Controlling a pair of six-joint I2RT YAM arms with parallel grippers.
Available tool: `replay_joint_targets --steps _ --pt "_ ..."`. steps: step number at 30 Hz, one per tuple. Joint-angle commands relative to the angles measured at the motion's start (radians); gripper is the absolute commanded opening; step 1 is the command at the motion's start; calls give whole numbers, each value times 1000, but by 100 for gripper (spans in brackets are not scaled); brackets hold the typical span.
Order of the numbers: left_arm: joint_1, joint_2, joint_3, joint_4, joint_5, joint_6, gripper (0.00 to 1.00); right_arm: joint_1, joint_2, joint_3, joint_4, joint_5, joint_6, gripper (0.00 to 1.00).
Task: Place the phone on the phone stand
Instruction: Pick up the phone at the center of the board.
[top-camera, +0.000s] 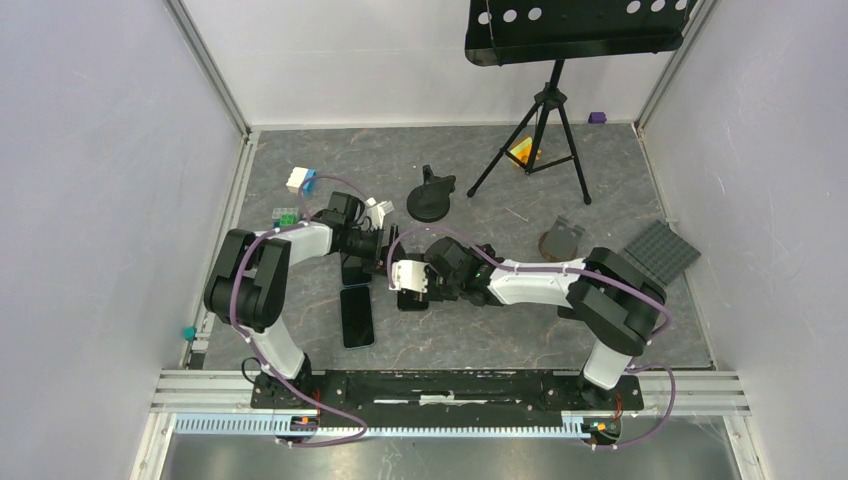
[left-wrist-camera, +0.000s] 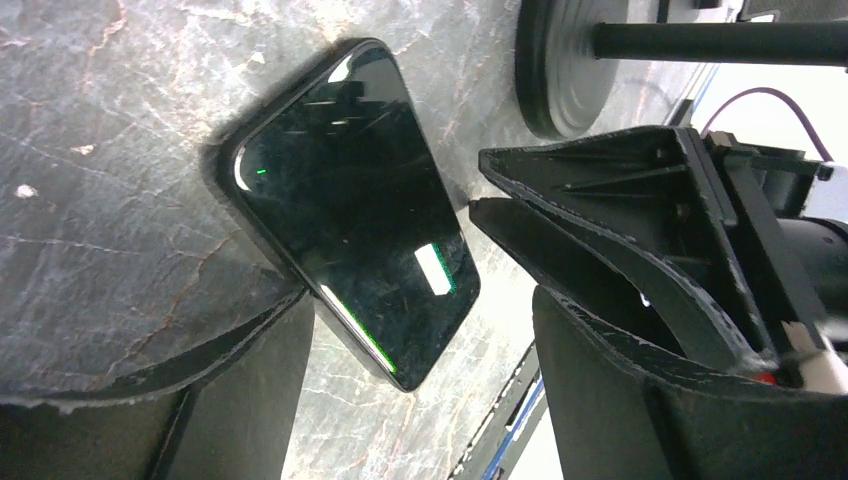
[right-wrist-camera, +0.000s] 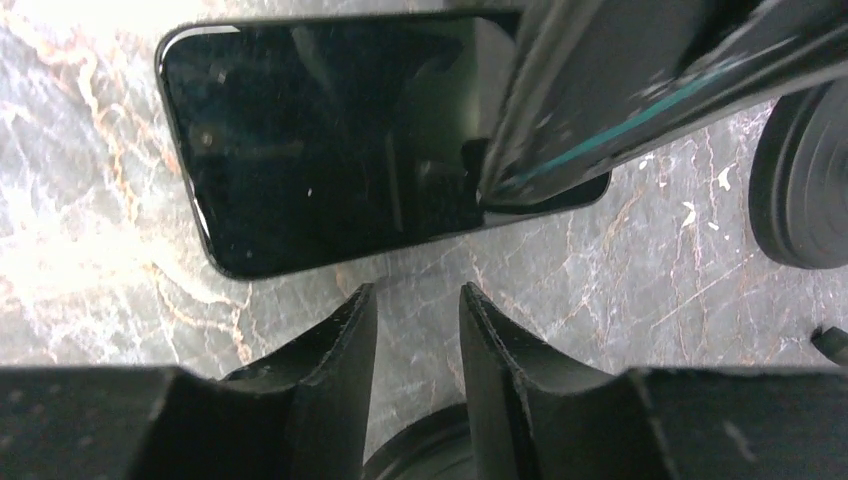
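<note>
Left wrist view: phone (left-wrist-camera: 350, 200) lies flat on the worktop (left-wrist-camera: 100, 200) between the wide-spread, empty left fingers (left-wrist-camera: 200, 420), presumably straddled for an edge grasp; right fingers (right-wrist-camera: 330, 390), narrowly parted and empty, face it.

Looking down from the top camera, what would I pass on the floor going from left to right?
First the phone, then the round stand, the tripod, and last the grey grid mat.
</note>
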Motion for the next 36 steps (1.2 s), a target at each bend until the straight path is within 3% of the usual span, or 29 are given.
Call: replay_joint_targets --steps 1,7,22,27,36 --pt "-6 29 -31 73 -47 -73 82 -7 65 15 31 -37 51 40" --pt "-6 3 -58 77 -118 -81 84 -8 89 5 49 -49 83 38" --pt "-7 68 -117 296 130 -208 84 -9 128 -27 126 -46 183 36" --pt "-7 93 -95 266 192 -201 79 -9 130 -26 137 7 192 35" --pt "-8 115 -31 71 288 -79 73 -14 137 -28 146 81 186 33"
